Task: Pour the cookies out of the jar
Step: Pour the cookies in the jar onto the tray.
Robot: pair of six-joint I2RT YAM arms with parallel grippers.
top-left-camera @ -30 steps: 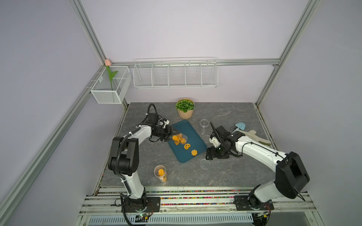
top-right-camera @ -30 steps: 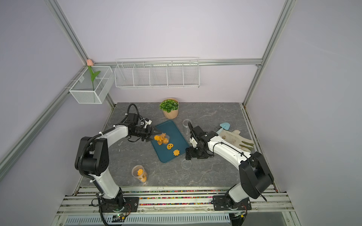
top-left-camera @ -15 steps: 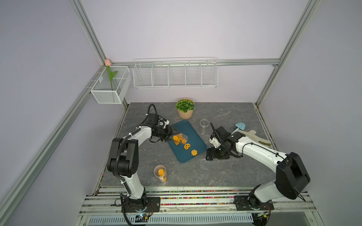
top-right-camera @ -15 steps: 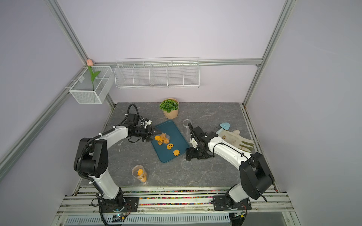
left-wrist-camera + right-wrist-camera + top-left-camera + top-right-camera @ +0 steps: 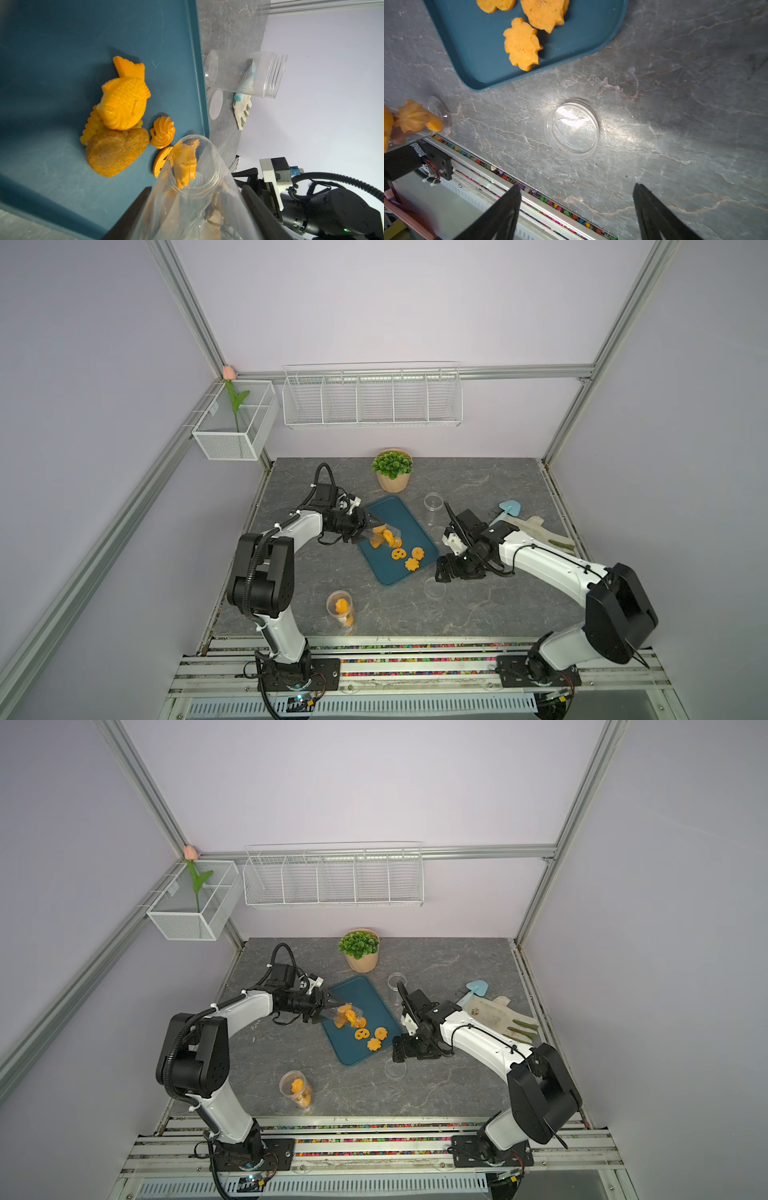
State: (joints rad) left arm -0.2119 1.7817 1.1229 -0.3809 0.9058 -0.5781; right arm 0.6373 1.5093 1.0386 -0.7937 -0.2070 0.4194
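My left gripper (image 5: 360, 529) (image 5: 322, 1009) (image 5: 195, 199) is shut on a clear jar (image 5: 380, 536) (image 5: 193, 207), which is tipped with its mouth low over the blue tray (image 5: 388, 574) (image 5: 349, 1052) (image 5: 41, 62). Orange cookies (image 5: 405, 558) (image 5: 368, 1038) (image 5: 124, 104) lie on the tray by the mouth. One cookie (image 5: 185, 164) sits in the jar's neck, and more show blurred inside. My right gripper (image 5: 442, 570) (image 5: 398, 1048) (image 5: 576, 187) stands open and holds nothing, just off the tray's right edge above a clear lid (image 5: 435, 588) (image 5: 572, 129).
A second clear jar with cookies (image 5: 343, 608) (image 5: 411, 122) stands near the front edge. An empty jar (image 5: 432, 504) (image 5: 245, 73) and another lid (image 5: 216, 104) sit right of the tray. A potted plant (image 5: 392, 470) is at the back. A glove (image 5: 540, 531) and a blue spatula (image 5: 510, 508) lie far right.
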